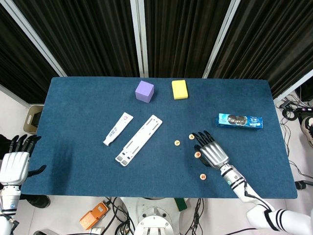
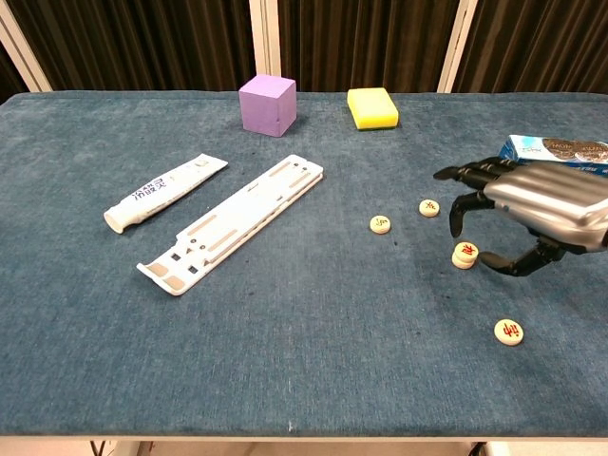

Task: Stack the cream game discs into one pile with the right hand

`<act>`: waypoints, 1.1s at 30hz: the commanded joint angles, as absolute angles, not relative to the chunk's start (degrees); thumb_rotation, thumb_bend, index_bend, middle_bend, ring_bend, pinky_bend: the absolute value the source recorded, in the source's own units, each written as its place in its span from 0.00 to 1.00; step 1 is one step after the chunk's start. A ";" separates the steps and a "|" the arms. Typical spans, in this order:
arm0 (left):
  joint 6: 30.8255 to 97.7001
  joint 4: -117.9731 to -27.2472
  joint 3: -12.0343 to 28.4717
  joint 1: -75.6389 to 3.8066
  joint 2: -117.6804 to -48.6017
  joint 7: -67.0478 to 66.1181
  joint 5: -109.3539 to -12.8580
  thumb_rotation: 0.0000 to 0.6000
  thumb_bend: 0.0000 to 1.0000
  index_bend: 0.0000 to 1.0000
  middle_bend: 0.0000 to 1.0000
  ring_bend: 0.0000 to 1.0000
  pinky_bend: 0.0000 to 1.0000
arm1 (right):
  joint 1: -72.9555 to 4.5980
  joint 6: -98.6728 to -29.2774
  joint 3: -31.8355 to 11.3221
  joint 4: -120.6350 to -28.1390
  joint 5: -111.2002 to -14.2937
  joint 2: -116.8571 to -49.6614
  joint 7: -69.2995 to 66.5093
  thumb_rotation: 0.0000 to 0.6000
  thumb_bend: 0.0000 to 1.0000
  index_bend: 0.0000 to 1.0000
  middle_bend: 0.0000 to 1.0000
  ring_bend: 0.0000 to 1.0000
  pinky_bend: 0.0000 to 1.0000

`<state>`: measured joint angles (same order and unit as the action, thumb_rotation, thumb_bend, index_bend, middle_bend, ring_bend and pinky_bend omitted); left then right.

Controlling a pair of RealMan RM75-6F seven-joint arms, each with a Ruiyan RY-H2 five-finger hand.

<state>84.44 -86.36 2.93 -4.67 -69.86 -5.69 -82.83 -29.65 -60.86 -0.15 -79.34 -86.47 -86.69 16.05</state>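
Observation:
Several cream game discs with red or dark marks lie on the blue table. One disc (image 2: pixel 381 224) and another disc (image 2: pixel 429 207) lie singly. A short pile of two discs (image 2: pixel 465 254) stands just right of them, and a further disc (image 2: pixel 510 332) lies nearer the front edge. My right hand (image 2: pixel 532 204) hovers just right of the pile with its fingers (image 2: pixel 458 217) spread and arched and its thumb low beside the pile, holding nothing. In the head view the right hand (image 1: pixel 211 151) sits beside the pile (image 1: pixel 197 154). My left hand (image 1: pixel 14 164) hangs open off the table's left edge.
A white slotted tray (image 2: pixel 236 221) and a white tube (image 2: pixel 163 193) lie left of centre. A purple cube (image 2: pixel 267 104) and a yellow sponge (image 2: pixel 372 107) stand at the back. A blue biscuit pack (image 2: pixel 556 150) lies just behind the right hand.

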 commanded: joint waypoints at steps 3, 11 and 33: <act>84.53 -86.41 2.91 -4.59 -69.81 -5.66 -82.81 1.00 0.08 0.15 0.13 0.07 0.00 | -27.21 -66.82 2.75 -84.32 -92.23 -82.61 14.26 1.00 0.55 0.44 0.07 0.00 0.09; 84.41 -86.48 2.82 -4.76 -69.97 -5.76 -83.11 1.00 0.07 0.15 0.13 0.07 0.00 | -24.73 -67.12 9.15 -85.73 -97.23 -79.08 14.56 1.00 0.40 0.47 0.07 0.00 0.08; 85.18 -85.99 2.50 -3.98 -70.05 -5.04 -83.09 1.00 0.08 0.15 0.13 0.07 0.00 | -25.01 -62.88 8.76 -82.58 -97.53 -82.24 15.59 1.00 0.45 0.50 0.07 0.00 0.08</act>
